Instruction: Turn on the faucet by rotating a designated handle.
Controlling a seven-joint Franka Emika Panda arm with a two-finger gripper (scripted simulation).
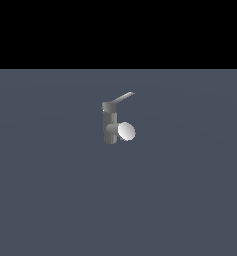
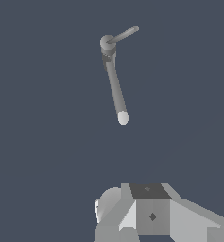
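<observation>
The faucet (image 1: 110, 125) is a small dark grey post standing on the flat floor, with a long spout ending in a pale round disc (image 1: 126, 131). Its handle (image 1: 122, 97), a thin light-grey blade, sticks out from the post's top toward the exterior view's right and slightly upward. No arm shows in the exterior view. In the wrist view the faucet (image 2: 114, 85) is seen from above, with the handle (image 2: 124, 35) angling off the post's cap. Grey blocks of my gripper (image 2: 149, 210) fill that picture's edge, well apart from the faucet. Its fingers do not show separately.
A plain blue-grey floor (image 1: 50, 190) surrounds the faucet on all sides. Behind it the exterior view is black. No other object shows.
</observation>
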